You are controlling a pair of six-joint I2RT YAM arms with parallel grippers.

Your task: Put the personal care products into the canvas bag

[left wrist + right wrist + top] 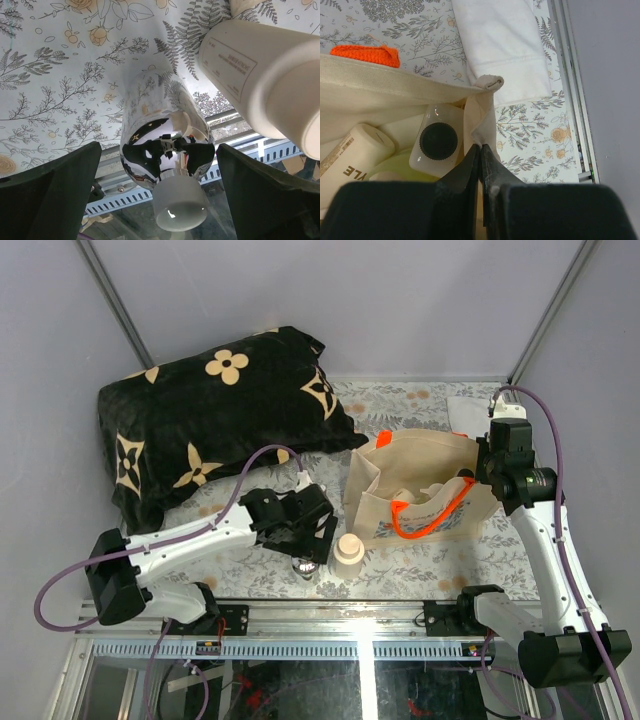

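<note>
Lettering ending in "YLE" runs in dark capitals along a cream bottle (355,155) lying inside the canvas bag (420,490). The rest of the word is hidden. Beside it in the bag lie a white rectangular bottle with a dark ribbed cap (439,142) and a pale green bottle (402,167). The blue print on the bag's near side is too small to read.

Outside the bag, just off its near left corner, stands a cream squat bottle (349,550). It has a boxed label, but the fine print is too blurred to make out. Left of that bottle is a small mirror-like silver round bottle (167,125) with a white cap.

The left gripper (159,155) is spread wide on either side of the round bottle, with a gap on both sides. The right gripper (481,147) is pinched tight on the bag's right rim, at the folded seam. An orange handle (365,55) lies over the bag's far edge.
</note>
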